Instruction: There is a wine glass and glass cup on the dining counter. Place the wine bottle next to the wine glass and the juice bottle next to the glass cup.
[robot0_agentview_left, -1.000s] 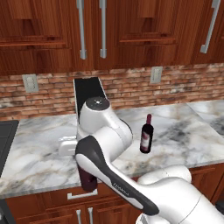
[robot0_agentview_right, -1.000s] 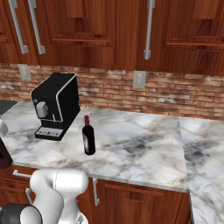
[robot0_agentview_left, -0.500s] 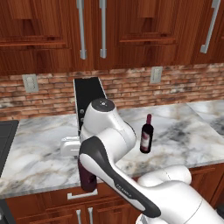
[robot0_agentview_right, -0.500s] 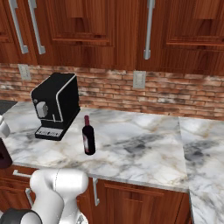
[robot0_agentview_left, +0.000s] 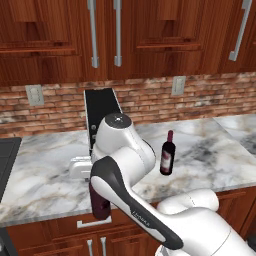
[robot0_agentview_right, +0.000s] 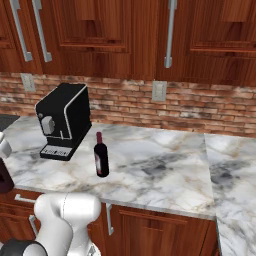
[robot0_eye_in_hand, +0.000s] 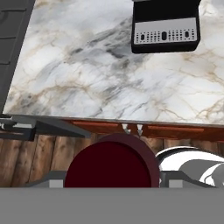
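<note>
In the left base view the arm bends over the table (robot0_agentview_left: 45, 185) front edge, forearm pointing down, with the juice bottle (robot0_agentview_left: 101, 204) hanging below it before the cabinet drawers, off the marble. The gripper (robot0_eye_in_hand: 112, 186) closes on this bottle's sides; the hand view looks straight down on its wide dark-red cap. Behind the arm stands the black coffee machine (robot0_agentview_right: 64, 120). Right of it the wine bottle (robot0_agentview_right: 101, 155) stands upright near the middle of the marble. Farther right the marble lies bare up to the brick wall (robot0_agentview_right: 210, 107).
</note>
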